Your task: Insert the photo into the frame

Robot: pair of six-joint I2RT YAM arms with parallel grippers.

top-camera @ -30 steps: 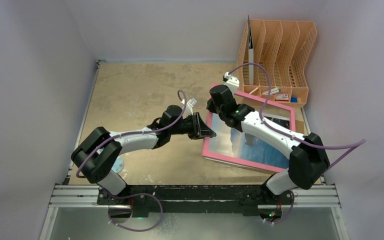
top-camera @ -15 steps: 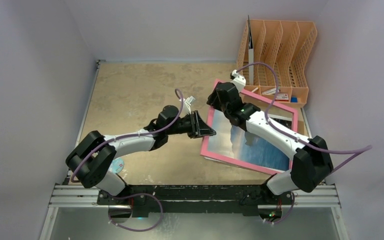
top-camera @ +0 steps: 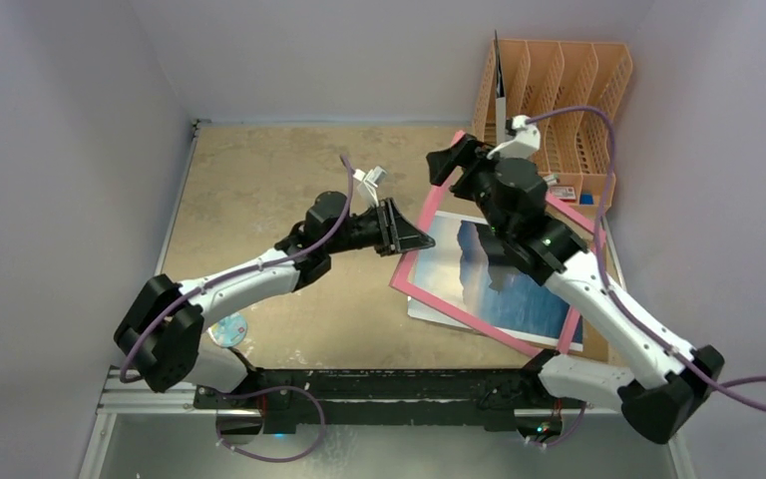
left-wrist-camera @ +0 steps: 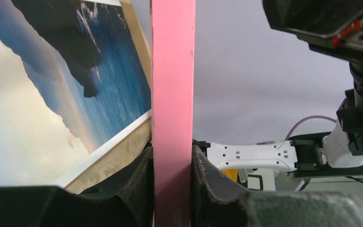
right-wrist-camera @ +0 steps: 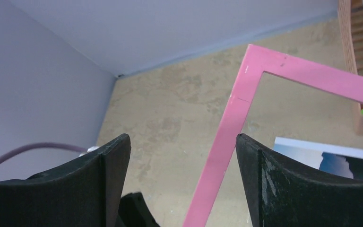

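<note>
1. The photo [top-camera: 479, 284] lies face up on a brown sheet [left-wrist-camera: 118, 156] on the table [top-camera: 259, 180]. Its sea and cliffs show through the frame's opening, and it is not yet seated.
2. The frame [left-wrist-camera: 172, 85] stands tilted above it, with the far-left side raised and the near-right side low. I cannot tell whether that low edge touches anything.
3. The left gripper [left-wrist-camera: 171, 156] pinches the frame's left rail, its 2 fingers pressed against either face. This 1 hold appears to carry the raised side. The pinch should be firm and the wrist steady, or the rail may twist out.
4. The right gripper [right-wrist-camera: 182, 137] hangs spread wide near the frame's far corner and touches nothing. In the wrist view the pink corner shows between its fingers. I judge the best next move is to close it on the far rail just beside that corner, giving 2 holds.
5. With both holds, line the frame's inner edges up with the photo's white border. Then lower evenly, so the print neither slides nor creases.
6. The orange file rack [top-camera: 559, 90] stands just beyond the raised corner, so any swing should go away from it.
</note>
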